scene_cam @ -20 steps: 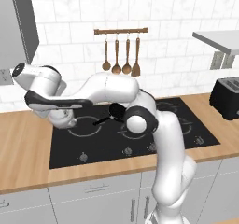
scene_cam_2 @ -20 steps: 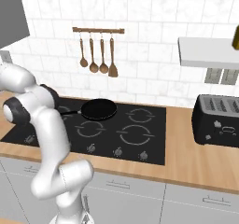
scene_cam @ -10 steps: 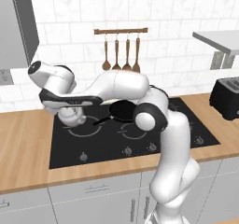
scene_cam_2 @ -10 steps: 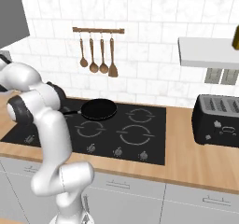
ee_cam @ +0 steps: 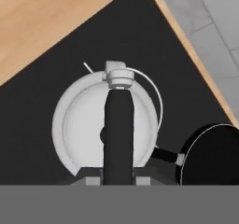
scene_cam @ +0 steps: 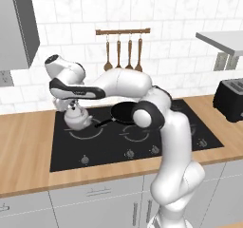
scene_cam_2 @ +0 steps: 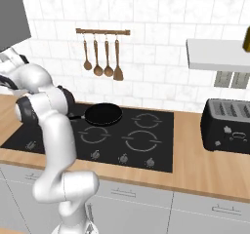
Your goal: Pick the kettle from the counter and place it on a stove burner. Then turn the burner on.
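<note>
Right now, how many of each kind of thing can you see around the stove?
Kettle: 1
Frying pan: 1
Toaster: 1
Hanging wooden utensils: 4
Total: 7

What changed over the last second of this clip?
The arm swung right along the counter, carrying the kettle from the cooktop's left edge to over its rear left burner; the fingers grip the handle as before. The frying pan, the hanging spoons and the toaster kept their places.
</note>
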Available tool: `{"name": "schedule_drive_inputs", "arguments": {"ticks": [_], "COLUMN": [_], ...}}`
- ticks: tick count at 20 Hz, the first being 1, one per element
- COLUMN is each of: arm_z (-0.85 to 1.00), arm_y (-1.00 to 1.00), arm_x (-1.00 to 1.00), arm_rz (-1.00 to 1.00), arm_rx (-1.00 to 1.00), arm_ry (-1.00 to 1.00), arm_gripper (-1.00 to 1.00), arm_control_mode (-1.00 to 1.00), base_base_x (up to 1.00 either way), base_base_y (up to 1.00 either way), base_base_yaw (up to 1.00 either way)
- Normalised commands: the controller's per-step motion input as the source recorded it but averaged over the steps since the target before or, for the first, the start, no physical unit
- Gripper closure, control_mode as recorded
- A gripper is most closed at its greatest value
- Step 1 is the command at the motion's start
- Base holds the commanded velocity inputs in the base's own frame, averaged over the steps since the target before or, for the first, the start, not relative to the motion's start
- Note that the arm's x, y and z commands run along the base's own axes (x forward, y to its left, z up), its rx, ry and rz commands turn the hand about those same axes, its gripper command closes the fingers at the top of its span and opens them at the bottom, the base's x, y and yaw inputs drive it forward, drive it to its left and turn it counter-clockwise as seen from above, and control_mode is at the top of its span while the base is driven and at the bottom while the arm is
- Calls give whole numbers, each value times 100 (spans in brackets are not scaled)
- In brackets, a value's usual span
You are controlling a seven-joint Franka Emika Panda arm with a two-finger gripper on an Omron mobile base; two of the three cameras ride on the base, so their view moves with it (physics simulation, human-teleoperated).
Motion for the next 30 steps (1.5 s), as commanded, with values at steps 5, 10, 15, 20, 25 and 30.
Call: {"name": "schedule_drive_inputs", "arguments": {"ticks": [5,10,15,20,25,30], "arm_z": [-4,-19,-32,-31,-35,-24], "arm_y": [0,0,-2,-14,-20,-18], "arm_x": [38,11,0,0,1,16], "arm_rz": [0,-1,-1,-1,-2,-3], "arm_rx": [-1,0,0,0,1,0], "arm_ry": [26,3,0,0,0,-1], "arm_gripper": [100,100,100,100,100,100], "arm_control_mode": [-100,-100,-100,-100,-100,-100], "base_base_x": [0,0,0,0,0,0], "base_base_y": [0,0,0,0,0,0], "base_base_yaw": [0,0,0,0,0,0]}}
